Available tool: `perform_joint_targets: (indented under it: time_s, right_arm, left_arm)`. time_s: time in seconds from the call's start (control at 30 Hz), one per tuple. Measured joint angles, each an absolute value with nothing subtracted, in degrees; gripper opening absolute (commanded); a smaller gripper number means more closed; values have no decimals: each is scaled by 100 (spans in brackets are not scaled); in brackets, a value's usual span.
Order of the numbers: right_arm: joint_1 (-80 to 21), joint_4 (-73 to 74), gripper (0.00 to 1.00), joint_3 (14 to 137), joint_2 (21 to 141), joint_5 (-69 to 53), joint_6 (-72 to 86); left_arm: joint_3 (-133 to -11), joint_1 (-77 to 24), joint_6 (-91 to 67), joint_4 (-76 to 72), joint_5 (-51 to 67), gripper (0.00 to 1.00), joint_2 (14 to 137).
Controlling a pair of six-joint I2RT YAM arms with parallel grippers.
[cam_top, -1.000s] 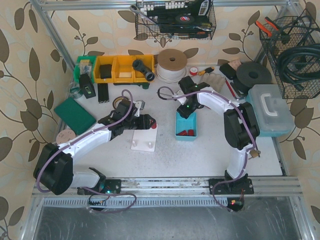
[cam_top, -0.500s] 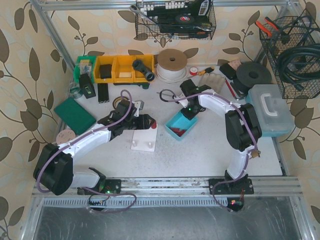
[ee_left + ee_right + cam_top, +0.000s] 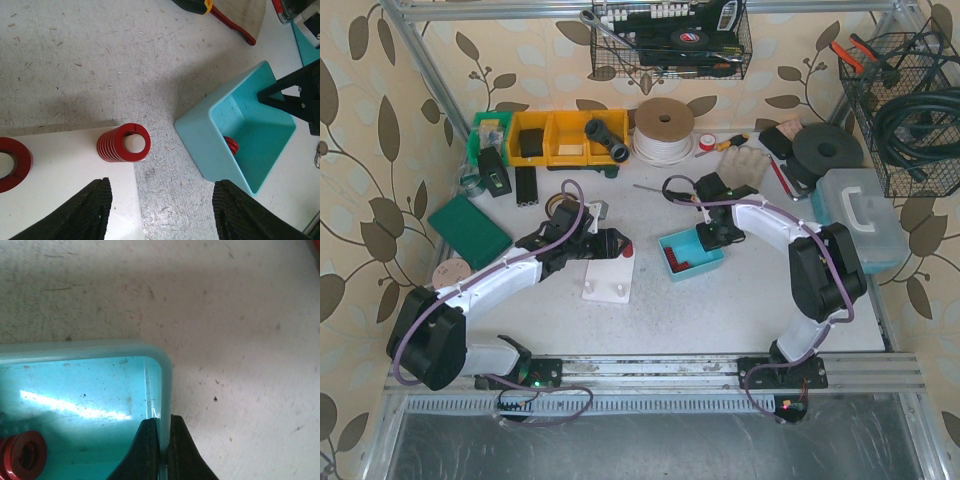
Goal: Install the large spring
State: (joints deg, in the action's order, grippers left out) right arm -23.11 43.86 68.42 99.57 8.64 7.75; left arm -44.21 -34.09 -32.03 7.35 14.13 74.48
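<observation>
The left gripper (image 3: 161,185) is spread wide and holds nothing; in its wrist view its two black fingers (image 3: 87,210) sit at the bottom corners with bare table (image 3: 100,60) and the corner of the white plate (image 3: 65,170) between them. Just ahead of it, slightly towards its left finger, a red spring (image 3: 112,150) stands upright near the plate's corner, with a pale peg (image 3: 132,144) showing through its centre. Further to the left of that finger, a wider red coil (image 3: 12,162) sits on the same plate, cut off by the frame edge; it may be the large spring, though too little of it shows to be sure. From above, the left gripper (image 3: 613,243) hovers at the plate's (image 3: 605,285) far edge.

Ahead and to the right of the left gripper lies the teal bin (image 3: 200,135), flat on the table, with a small red spring (image 3: 231,145) inside it.

The right gripper (image 3: 159,422) is closed narrowly on the bin's wall near a rounded corner, one finger inside the rim (image 3: 75,350) and one outside. Down and to the left of its fingers, the small spring (image 3: 22,455) rests on the bin's floor. In the overhead view the right gripper (image 3: 712,238) sits at the far right corner of the bin (image 3: 692,262), well apart from the left gripper
</observation>
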Motion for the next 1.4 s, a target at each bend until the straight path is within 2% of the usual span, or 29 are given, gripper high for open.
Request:
perform_joint_targets:
  time_s: [0.23, 0.27, 0.37, 0.47, 0.7, 0.87, 1.0, 1.4]
  right_arm:
    - [-2311, 4366, 1, 6556, 9730, 1017, 1455]
    - [-2311, 4359, 13, 6528, 9706, 1022, 1505]
    - [-2300, 4344, 36, 6442, 9655, 1092, 1586]
    - [-2259, 4456, 45, 6307, 9657, 1247, 1638]
    - [-2298, 4864, 46, 6497, 9332, 1437, 1649]
    - [-2628, 5002, 46, 6987, 8941, 1426, 1693]
    - [-2915, 4858, 46, 7094, 8842, 928, 1844]
    - [-3063, 4104, 48, 7063, 9915, -244, 2364]
  left_arm:
    - [-4421, -3409, -3203, 740, 1413, 59, 7485]
    - [-4423, -3409, -3203, 740, 1413, 59, 7502]
    - [-4425, -3409, -3203, 749, 1415, 60, 7570]
    - [-4425, -3409, -3208, 762, 1415, 63, 7620]
    - [-4425, -3409, -3262, 760, 1409, 72, 7629]
    - [-4425, -3409, -3293, 760, 1385, 73, 7623]
    - [-4423, -3409, -3297, 760, 1358, 74, 7559]
    - [-4381, -3409, -3299, 753, 1234, 74, 7288]
